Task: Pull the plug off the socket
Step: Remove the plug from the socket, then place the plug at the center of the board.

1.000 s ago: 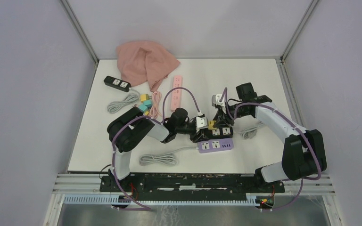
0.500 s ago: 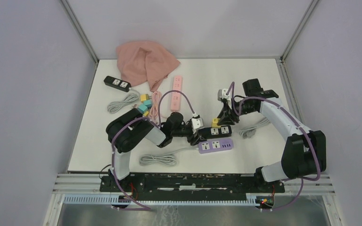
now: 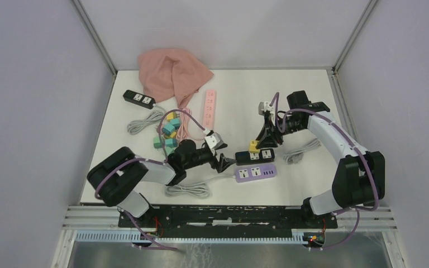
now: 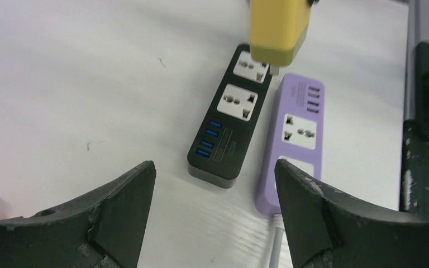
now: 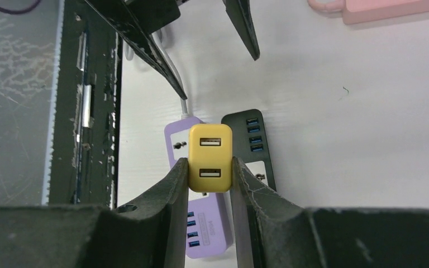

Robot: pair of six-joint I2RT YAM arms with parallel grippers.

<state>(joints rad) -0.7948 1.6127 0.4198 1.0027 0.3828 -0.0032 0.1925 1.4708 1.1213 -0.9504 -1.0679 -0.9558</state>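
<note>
Yellow USB plug (image 5: 210, 158), pinched in the right gripper (image 5: 210, 167), hangs just over the black power strip (image 4: 229, 120); left gripper (image 4: 213, 166) spread.

A white table (image 3: 313, 89) spreads beneath the right gripper (image 3: 256, 144). Plain pale lavender walls (image 3: 218, 28) rise beyond it and to either side. Toward its arm's base, silver metal rails (image 3: 89, 214) edge the table.
</note>
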